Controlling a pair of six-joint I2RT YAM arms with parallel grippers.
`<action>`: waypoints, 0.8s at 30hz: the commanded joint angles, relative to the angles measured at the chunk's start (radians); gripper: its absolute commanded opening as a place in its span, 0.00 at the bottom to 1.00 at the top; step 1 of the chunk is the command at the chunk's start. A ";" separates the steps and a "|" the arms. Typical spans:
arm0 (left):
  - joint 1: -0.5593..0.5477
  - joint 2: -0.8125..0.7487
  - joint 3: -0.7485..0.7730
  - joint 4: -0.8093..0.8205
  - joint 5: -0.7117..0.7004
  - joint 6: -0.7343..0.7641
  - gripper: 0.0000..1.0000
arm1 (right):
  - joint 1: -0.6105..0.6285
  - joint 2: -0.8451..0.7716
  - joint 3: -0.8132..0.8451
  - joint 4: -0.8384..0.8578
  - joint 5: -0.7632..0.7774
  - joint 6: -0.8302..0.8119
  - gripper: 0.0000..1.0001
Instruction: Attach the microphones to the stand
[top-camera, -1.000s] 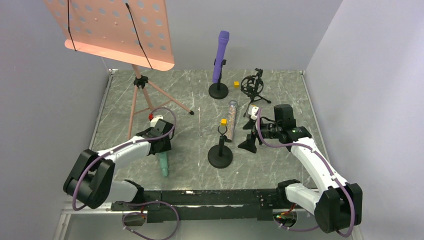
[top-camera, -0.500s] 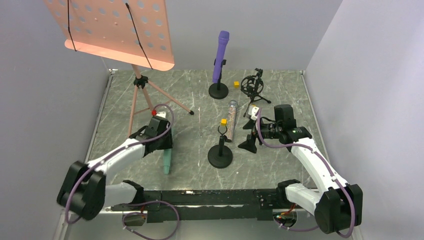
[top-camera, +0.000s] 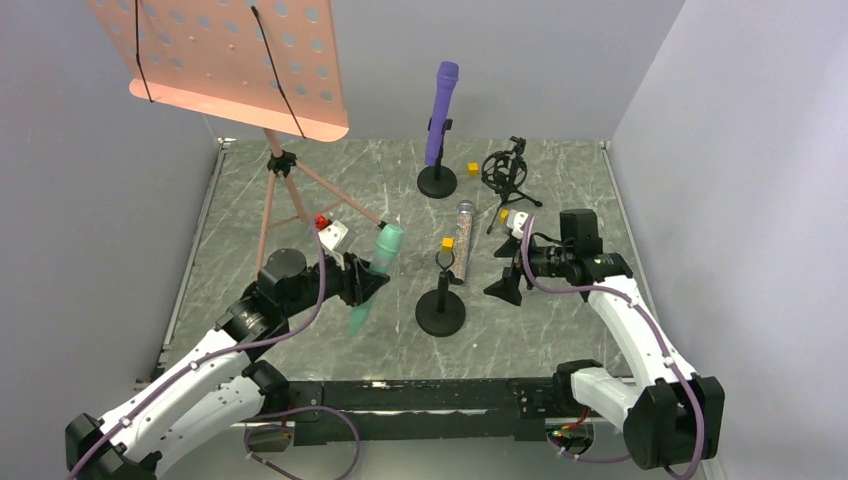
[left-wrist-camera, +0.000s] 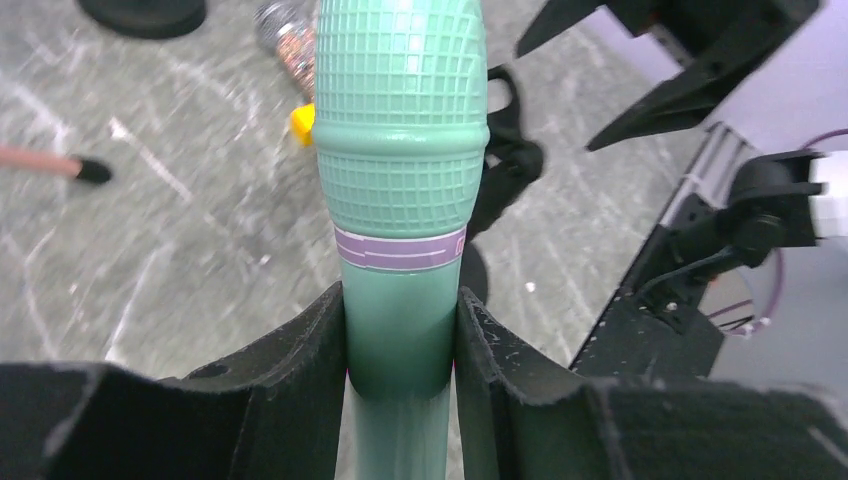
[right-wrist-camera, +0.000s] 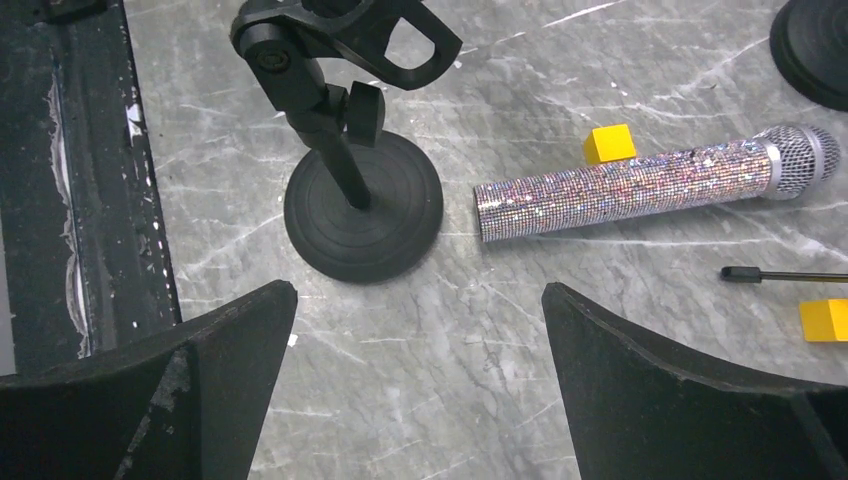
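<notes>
Grip first: your left gripper (left-wrist-camera: 400, 330) is clamped on the mint green mic (left-wrist-camera: 400, 150). Its pads press either side of the handle just under the lilac ring (left-wrist-camera: 400, 248). The gridded head juts out past the fingertips and the rest of the handle runs back behind them. From above, the mic looks to be held clear of the table (right-wrist-camera: 450, 400), tilted with its head uppermost.

Treat it as a stiff, smooth tube, probably light. It won't flex, but it could twist or slide between the pads if a clip drags on it. Holding it this high should leave the lower handle free for a clip.

Your right gripper (right-wrist-camera: 418, 300) is spread wide with nothing between its fingers. Ahead of its fingertips, the empty clip stand (right-wrist-camera: 350, 150) sits toward one finger. The glittery silver mic (right-wrist-camera: 640, 190) lies flat toward the other, with a yellow cube (right-wrist-camera: 610, 143) just beside it. I'd take that one across mid-barrel, away from the mesh head.

The purple mic (top-camera: 440, 110) stands clipped upright, well beyond both sets of jaws.
</notes>
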 joint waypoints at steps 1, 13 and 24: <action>-0.047 -0.017 0.063 0.189 0.092 0.002 0.00 | -0.023 -0.039 0.078 -0.092 -0.072 -0.081 1.00; -0.233 0.257 0.335 0.548 0.116 -0.073 0.00 | -0.013 -0.005 0.409 -0.401 -0.331 -0.053 1.00; -0.326 0.531 0.504 0.806 -0.017 -0.079 0.00 | 0.018 -0.055 0.309 0.156 -0.455 0.643 1.00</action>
